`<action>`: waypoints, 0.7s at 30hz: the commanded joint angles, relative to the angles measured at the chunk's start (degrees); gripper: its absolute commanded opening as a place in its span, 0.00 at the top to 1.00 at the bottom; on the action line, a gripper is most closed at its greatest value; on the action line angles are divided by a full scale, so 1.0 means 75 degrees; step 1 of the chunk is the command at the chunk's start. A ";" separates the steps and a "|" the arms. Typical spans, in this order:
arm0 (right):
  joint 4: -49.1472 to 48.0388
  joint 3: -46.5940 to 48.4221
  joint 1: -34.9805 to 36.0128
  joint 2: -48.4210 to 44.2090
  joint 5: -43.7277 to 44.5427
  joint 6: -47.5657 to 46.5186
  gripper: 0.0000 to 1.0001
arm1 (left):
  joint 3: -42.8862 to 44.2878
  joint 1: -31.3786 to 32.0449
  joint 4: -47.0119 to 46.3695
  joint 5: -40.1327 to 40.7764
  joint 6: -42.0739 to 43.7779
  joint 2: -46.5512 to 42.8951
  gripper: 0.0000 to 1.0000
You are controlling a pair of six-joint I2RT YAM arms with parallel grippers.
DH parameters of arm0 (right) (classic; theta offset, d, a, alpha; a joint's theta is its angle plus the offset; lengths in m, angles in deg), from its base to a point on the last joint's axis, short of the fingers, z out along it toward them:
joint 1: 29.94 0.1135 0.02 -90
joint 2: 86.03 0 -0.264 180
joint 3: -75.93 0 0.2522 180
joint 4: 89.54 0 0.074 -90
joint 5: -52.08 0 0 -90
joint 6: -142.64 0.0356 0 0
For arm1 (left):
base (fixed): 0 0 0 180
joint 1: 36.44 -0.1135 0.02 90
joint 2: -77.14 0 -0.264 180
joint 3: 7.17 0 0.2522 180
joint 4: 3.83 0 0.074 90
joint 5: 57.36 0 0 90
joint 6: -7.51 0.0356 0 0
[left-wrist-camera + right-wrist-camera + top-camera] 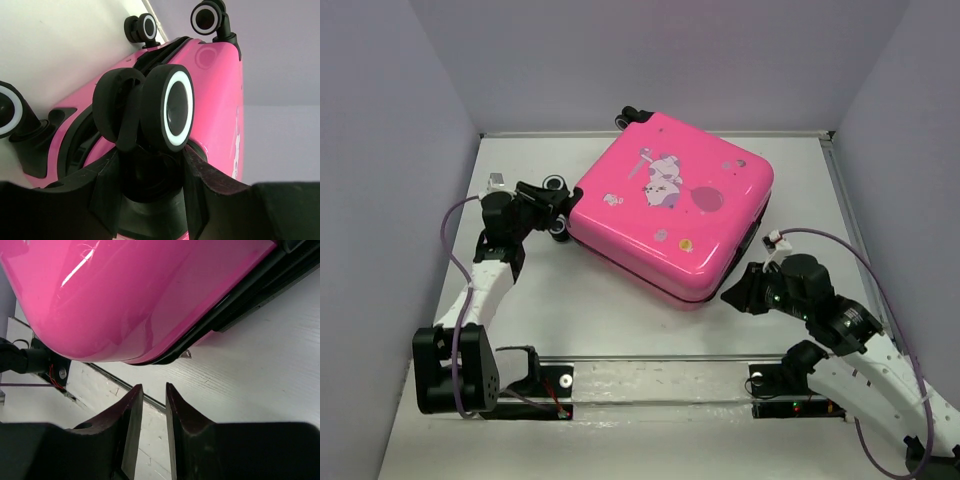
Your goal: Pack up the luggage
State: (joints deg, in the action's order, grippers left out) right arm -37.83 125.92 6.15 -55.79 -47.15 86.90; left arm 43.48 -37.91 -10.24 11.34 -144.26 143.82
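Since the luggage (670, 205) lies closed and flat on the table (620, 330), turned cornerwise with its printed shell uppermost, it is best treated as a rigid, glossy box. The hard pink shell is likely to give little under a grip and to slide out of a pinch on its broad curved faces. A moderate weight is to be expected for so small a case, though what it holds cannot be seen. Its castors would make it prone to roll or pivot if it were pushed while tipped on edge. Better holds are offered by the parts that stand proud of it. One twin wheel (167, 112) at the left corner is bracketed by the left gripper (150, 165), whose fingers (107, 175) are closed against the castor's stem, so a firm purchase appears to be had there. The right gripper (154, 390) is held low at the near right corner, just beside the dark seam (240, 310), its fingers drawn almost together with nothing between them
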 commanded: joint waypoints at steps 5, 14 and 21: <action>-0.1238 -0.0447 0.0039 0.0876 0.0305 0.0261 0.61 | 0.0941 -0.0190 -0.0781 0.0180 0.0526 0.0532 0.70; -0.3302 -0.0857 0.0039 0.1746 0.1181 -0.0654 0.76 | 0.1935 -0.0378 0.0753 0.0823 0.1753 -0.0472 0.01; -0.3806 -0.1326 0.0039 0.1745 0.1513 -0.0407 0.89 | 0.1424 -0.0133 0.1575 0.0790 0.2600 -0.2056 0.02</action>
State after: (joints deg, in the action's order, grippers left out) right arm -57.02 118.18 6.94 -42.94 -44.55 84.62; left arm 56.39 -40.56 -0.77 18.07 -130.12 134.44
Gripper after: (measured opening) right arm 0.148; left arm 0.989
